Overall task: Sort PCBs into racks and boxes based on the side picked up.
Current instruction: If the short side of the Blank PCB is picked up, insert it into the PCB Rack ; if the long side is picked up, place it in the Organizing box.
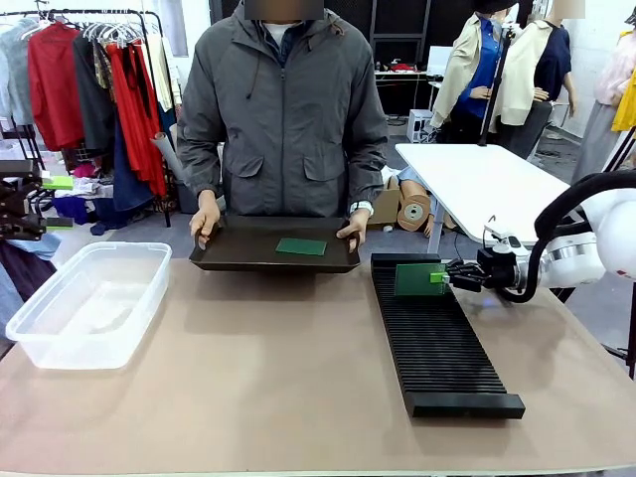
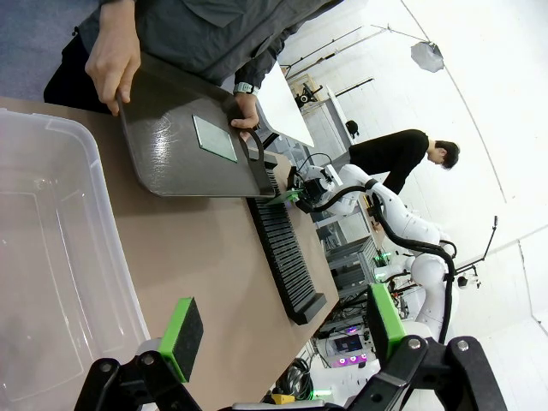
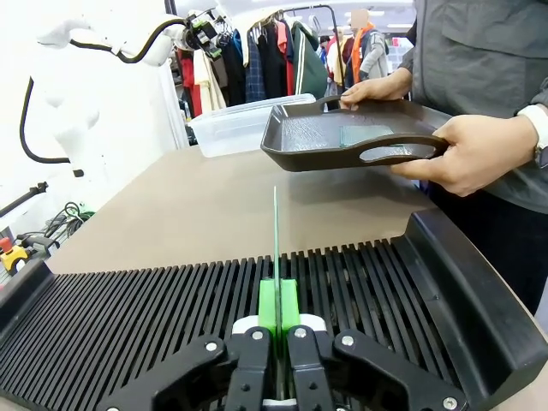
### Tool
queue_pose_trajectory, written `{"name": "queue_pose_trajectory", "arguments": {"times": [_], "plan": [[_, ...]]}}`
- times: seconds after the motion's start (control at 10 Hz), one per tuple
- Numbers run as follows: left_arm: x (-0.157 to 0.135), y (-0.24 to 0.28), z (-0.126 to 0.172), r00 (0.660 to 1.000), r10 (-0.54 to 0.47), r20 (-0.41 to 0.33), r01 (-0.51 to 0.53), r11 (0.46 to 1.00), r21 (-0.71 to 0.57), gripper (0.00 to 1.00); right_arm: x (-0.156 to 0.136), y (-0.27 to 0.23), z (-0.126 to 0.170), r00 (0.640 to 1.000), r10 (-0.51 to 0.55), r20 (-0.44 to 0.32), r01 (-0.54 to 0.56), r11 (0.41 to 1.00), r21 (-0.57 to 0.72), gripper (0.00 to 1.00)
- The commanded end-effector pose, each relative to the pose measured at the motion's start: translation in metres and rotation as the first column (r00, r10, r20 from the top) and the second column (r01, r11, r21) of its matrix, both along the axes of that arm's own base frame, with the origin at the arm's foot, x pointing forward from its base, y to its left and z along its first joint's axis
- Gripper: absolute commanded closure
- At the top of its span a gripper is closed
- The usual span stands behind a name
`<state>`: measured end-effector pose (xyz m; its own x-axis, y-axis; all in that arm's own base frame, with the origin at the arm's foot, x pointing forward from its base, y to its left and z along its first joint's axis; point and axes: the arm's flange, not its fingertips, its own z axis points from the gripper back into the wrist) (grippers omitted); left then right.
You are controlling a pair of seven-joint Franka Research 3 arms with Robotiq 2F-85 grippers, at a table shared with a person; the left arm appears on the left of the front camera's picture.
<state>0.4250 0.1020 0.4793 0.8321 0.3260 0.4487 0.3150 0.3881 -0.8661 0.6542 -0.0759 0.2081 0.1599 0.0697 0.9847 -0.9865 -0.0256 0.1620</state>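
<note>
My right gripper (image 1: 444, 277) is shut on a green PCB (image 1: 419, 279), held on edge over the far end of the long black rack (image 1: 437, 343). In the right wrist view the PCB (image 3: 276, 248) stands as a thin vertical line above the rack's slots (image 3: 171, 317), pinched between the green pads (image 3: 278, 306). A second PCB (image 1: 301, 246) lies flat in the black tray (image 1: 275, 260) that the person holds with both hands. The clear box (image 1: 89, 301) sits at the table's left. My left gripper (image 2: 282, 334) hangs open above the box (image 2: 51, 257) with nothing between its fingers.
The person stands at the far side, hands (image 1: 205, 221) on the tray's handles, tray raised above the table's far edge. A white table (image 1: 487, 179) and a clothes rail (image 1: 89, 79) stand behind. Bare tabletop (image 1: 268, 368) lies between box and rack.
</note>
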Motion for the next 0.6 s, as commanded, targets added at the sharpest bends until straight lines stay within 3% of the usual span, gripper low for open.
{"name": "queue_pose_trajectory", "arguments": {"times": [0.0, 0.5], "plan": [[-0.0003, 0.0007, 0.0021, 1.0, -0.005, -0.006, 0.005, 1.0, 0.002, 0.0, 0.0068, -0.001, 0.0007, 1.0, -0.022, -0.016, 0.022, 1.0, 0.002, 1.0], [-0.0003, 0.0007, 0.0021, 1.0, -0.005, -0.006, 0.005, 1.0, 0.002, 0.0, 0.0083, -0.0009, -0.0023, 0.998, -0.06, -0.026, 0.06, 0.998, 0.0, 1.0]]}}
